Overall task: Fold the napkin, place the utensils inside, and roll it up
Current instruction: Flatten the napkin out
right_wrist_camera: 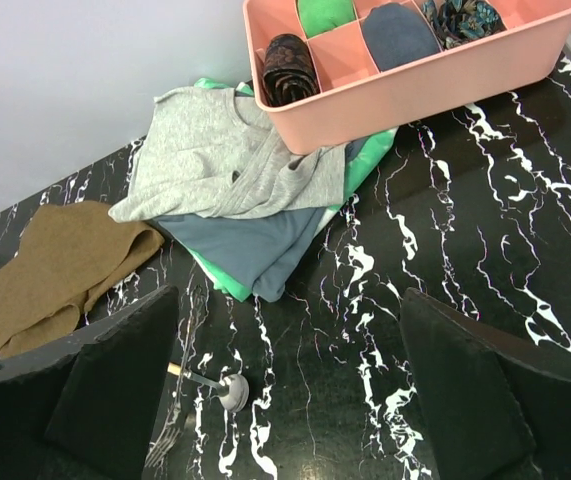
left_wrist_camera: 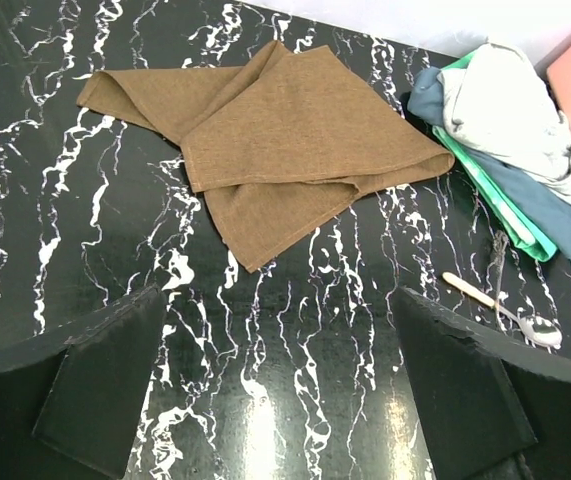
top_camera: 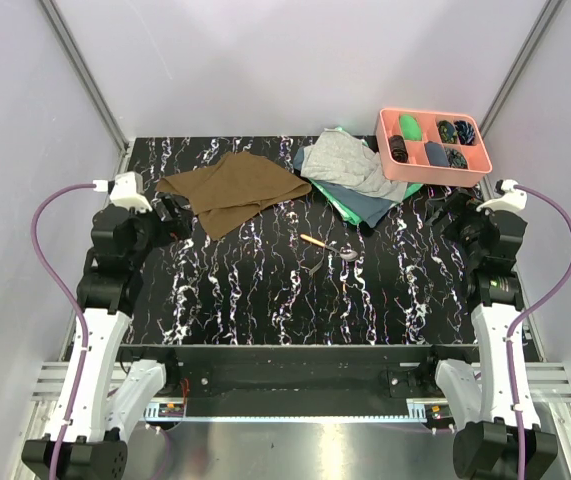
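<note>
Left wrist view: the left gripper (left_wrist_camera: pixel 280 390), fingers spread wide and holding nothing, hangs over bare table on the near side of the napkin (left_wrist_camera: pixel 285 140), the brown cloth lying loosely doubled over itself with one flap crossing another rather than spread flat. The right gripper (right_wrist_camera: pixel 285 390) is likewise wide open and empty, well to the right of the napkin. The utensils (left_wrist_camera: pixel 525 320), an orange-handled spoon and a fork, lie together on the table right of the napkin and nearer the arms, apart from it. A grey cloth (top_camera: pixel 350 160) is heaped over blue and green cloth (right_wrist_camera: pixel 227 285) just beside the napkin's right corner, with a pink tray (top_camera: pixel 433 172) beyond that pile. Nothing is gripped yet, so the fold appears to be the step in hand. Done well, it would likely mean pinching only the top flap at a free corner, drawing it out until the napkin lies flat, then folding edge to edge, pulling away from the cloth pile so its layers do not snag and come along.
</note>
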### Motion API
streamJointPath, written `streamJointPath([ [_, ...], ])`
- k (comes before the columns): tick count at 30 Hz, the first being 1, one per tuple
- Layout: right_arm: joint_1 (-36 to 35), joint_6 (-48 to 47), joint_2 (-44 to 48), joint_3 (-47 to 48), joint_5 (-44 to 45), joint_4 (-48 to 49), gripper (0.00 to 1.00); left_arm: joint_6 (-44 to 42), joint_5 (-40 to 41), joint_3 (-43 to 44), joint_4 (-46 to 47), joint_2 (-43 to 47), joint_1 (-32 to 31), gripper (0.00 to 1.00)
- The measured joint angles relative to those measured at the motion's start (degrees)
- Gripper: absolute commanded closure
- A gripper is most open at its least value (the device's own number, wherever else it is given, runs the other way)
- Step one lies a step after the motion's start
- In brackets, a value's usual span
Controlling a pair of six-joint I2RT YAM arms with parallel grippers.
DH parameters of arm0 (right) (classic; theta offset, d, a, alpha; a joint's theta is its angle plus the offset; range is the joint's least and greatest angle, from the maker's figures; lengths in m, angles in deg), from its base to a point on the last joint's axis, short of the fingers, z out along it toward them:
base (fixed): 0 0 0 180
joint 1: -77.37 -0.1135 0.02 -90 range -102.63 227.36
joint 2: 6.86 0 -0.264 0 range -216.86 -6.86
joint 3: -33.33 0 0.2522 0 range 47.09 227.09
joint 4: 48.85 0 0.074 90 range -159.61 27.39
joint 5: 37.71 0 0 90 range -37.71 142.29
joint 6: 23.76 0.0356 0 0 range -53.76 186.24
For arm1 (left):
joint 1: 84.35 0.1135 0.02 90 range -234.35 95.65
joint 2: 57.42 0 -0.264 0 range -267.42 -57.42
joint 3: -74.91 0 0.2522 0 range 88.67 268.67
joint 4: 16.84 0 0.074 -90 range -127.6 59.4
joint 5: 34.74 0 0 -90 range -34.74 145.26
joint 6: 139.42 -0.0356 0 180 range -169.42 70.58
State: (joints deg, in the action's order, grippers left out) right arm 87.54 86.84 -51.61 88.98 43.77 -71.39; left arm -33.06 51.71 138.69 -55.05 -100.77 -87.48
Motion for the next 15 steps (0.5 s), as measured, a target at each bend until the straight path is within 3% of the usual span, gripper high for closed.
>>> streamJointPath([
  [6,0.00,0.00,-0.83,0.28,-0.02,-0.79,0.00,3.54,-0.98,-0.04,4.35,-4.79,-2.58,0.01],
  [12,0.00,0.00,-1.38,0.28,-0.15,-0.98,0.00,0.94,12.26,2.95,7.74,-21.86,-22.69,0.06],
  [15,0.00,0.00,-1.55,0.26,-0.20,-1.01,0.00,-1.49,17.70,6.64,7.34,-32.85,-25.99,0.18],
])
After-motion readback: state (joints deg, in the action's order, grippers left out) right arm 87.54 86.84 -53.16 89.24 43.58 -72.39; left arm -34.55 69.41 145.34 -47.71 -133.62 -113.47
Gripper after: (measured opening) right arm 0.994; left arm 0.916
